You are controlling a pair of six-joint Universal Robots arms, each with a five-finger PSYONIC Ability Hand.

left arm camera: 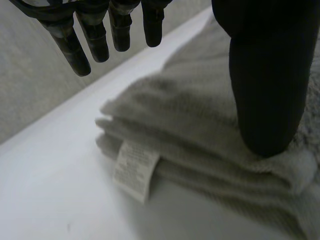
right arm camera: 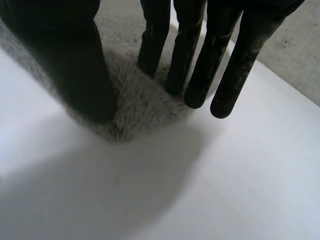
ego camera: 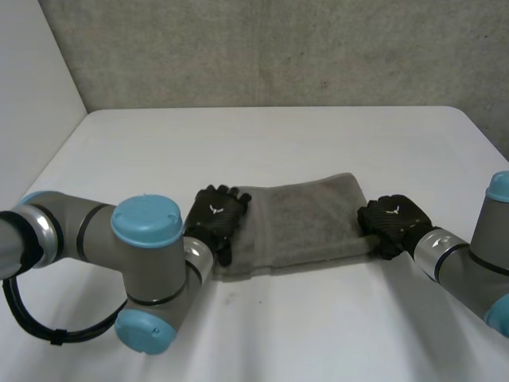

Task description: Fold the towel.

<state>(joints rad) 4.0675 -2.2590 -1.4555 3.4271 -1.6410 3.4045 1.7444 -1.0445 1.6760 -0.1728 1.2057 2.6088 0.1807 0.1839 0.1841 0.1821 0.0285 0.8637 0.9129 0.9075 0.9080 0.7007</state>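
**Folded towel stretched between two robot hands**

The grey towel (ego camera: 306,223) lies folded in layers on the white worktop (ego camera: 262,143), nearer the front edge, its long axis running side to side. The left robot hand (ego camera: 216,216) sits on its left end, thumb pressing the top layer, fingers straight and lifted clear: open. The right robot hand (ego camera: 394,223) rests on the right end, thumb and some straight fingers touching the pile, others past the edge: open too. A white label (left arm camera: 134,167) hangs from the folded corner beside the left thumb. Behind the worktop, a grey wall (ego camera: 278,48).
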